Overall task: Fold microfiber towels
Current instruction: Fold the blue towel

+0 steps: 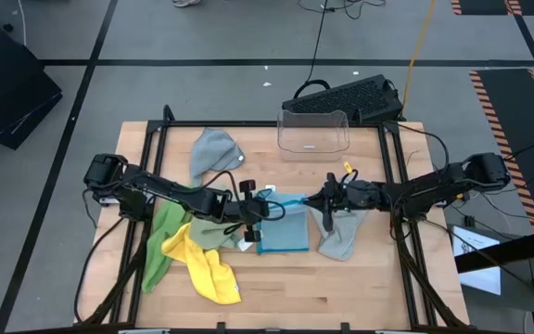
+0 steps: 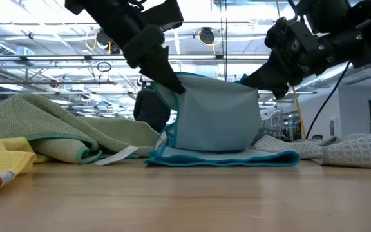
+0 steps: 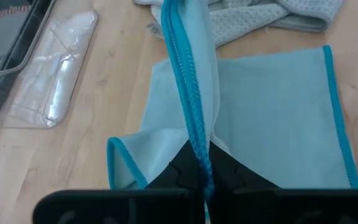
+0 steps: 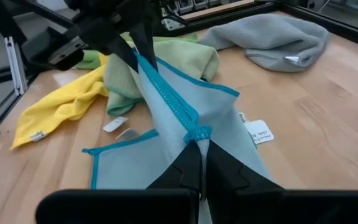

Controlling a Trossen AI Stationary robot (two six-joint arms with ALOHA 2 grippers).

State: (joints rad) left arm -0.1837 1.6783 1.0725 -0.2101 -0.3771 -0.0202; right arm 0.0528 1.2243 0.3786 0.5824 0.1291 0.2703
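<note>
The light blue towel lies near the middle of the desk. Its lifted edge is stretched taut between the two arms and runs parallel to the desk's long edges. The left gripper has its jaws clamped on one end of that edge, the right gripper on the other. Two grey towels, one yellow, one bright green and one sage green lie around it.

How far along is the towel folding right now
Nothing looks finished yet. In hand: the left gripper and right gripper each pinch one end of a raised edge of the light blue towel, mid-fold. Left: the grey towels, sage green towel, bright green towel and yellow towel lie crumpled.
</note>
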